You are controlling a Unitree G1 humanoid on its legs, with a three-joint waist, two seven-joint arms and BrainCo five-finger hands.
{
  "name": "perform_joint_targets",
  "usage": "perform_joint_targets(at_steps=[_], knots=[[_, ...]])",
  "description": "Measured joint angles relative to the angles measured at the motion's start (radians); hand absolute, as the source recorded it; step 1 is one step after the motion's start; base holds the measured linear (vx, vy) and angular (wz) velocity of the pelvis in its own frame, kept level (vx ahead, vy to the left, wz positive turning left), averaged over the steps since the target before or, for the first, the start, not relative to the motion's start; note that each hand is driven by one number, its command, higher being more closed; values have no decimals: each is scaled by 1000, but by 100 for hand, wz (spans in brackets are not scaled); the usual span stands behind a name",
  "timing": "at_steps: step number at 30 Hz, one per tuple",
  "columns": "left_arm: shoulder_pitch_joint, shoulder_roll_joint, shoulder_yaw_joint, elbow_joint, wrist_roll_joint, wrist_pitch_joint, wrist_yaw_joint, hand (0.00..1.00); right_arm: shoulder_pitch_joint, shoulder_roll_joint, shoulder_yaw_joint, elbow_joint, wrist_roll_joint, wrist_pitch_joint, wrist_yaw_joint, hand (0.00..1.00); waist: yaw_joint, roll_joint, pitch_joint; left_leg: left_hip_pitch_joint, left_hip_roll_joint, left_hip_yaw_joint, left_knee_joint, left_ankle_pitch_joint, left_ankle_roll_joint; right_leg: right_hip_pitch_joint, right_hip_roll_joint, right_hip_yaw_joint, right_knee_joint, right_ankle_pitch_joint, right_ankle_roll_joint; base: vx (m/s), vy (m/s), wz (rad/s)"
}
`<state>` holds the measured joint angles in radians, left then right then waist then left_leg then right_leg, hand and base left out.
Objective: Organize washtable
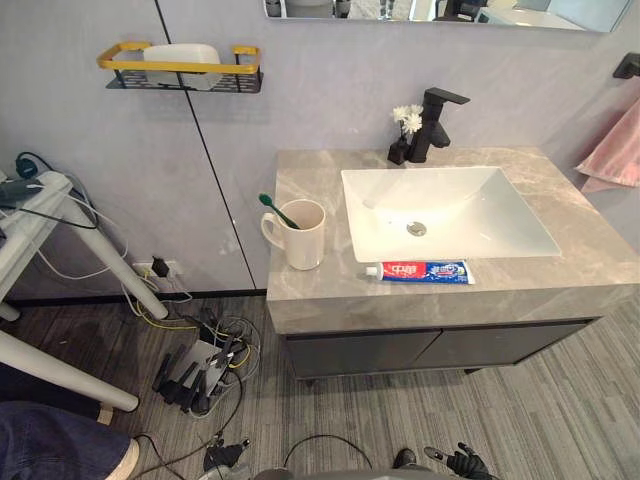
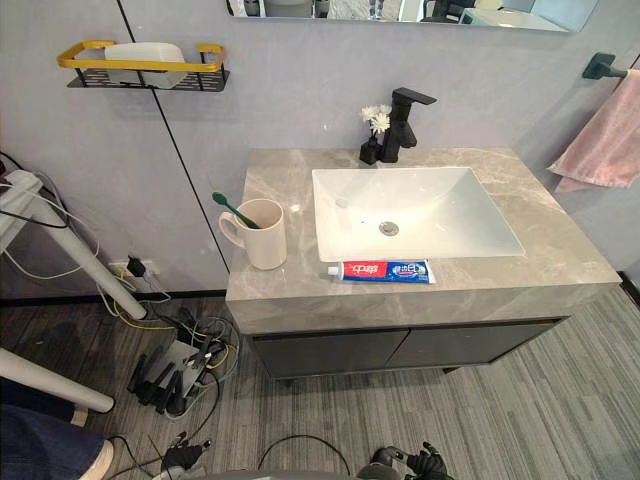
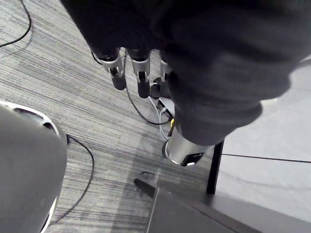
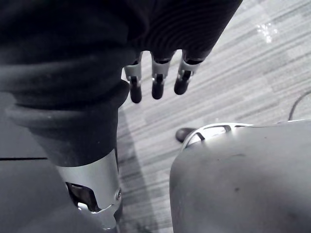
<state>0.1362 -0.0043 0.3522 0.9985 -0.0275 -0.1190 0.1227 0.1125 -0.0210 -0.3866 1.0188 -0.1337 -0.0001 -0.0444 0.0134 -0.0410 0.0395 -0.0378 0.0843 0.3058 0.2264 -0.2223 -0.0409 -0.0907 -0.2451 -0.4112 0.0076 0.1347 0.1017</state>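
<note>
- Left eye view: one toothpaste tube (image 1: 417,272) lies flat at the near edge of the worktop (image 1: 305,170), just in front of the one sink (image 1: 470,200) and well apart from both robot hands.
- One cream mug (image 1: 303,238) stands left of the sink, with one green toothbrush (image 1: 278,211) leaning in it.
- One black tap (image 1: 436,122) stands at the far edge, with one vase of white flowers (image 1: 407,120) just to its left.
- The left robot hand (image 3: 141,77) hangs over the floor, fingers straight and empty.
- The right robot hand (image 4: 155,82) hangs the same way, open and empty.
- One wall shelf (image 1: 180,67) is at far left; one pink towel (image 1: 615,155) hangs at right.
</note>
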Motion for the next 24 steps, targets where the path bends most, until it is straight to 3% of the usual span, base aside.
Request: perform_joint_targets(at_steps=[4,7,9,10,24], knots=[[-1,13,3,15,-9,-1,-16,0,-12,-11,-3,38,-4,1,-5,0,2,0,-5,37,-6,10,-50,21,-14,44,28,1,-106,44,7,72,-45,-7],[0,14,4,25,-25,-1,-17,0,-17,-24,-20,59,6,1,-6,0,2,9,-6,66,2,11,-62,21,-15,63,42,3,-106,40,4,61,-24,-10],[1,13,6,33,-42,-1,-27,0,-17,-26,-48,62,11,0,-10,0,1,11,-5,84,-1,13,-79,23,-19,72,43,4,-107,40,4,12,-10,-5],[0,24,12,53,-49,-11,-36,0,-45,-30,-85,135,46,-1,2,0,-4,19,16,147,-32,0,-141,35,-13,107,27,4,-112,30,16,0,0,0],[0,38,-2,67,-52,-11,-38,0,-44,-36,-53,141,45,-16,2,0,0,20,26,145,-35,-34,-138,37,-9,124,23,-17,-112,26,21,-3,-4,5]])
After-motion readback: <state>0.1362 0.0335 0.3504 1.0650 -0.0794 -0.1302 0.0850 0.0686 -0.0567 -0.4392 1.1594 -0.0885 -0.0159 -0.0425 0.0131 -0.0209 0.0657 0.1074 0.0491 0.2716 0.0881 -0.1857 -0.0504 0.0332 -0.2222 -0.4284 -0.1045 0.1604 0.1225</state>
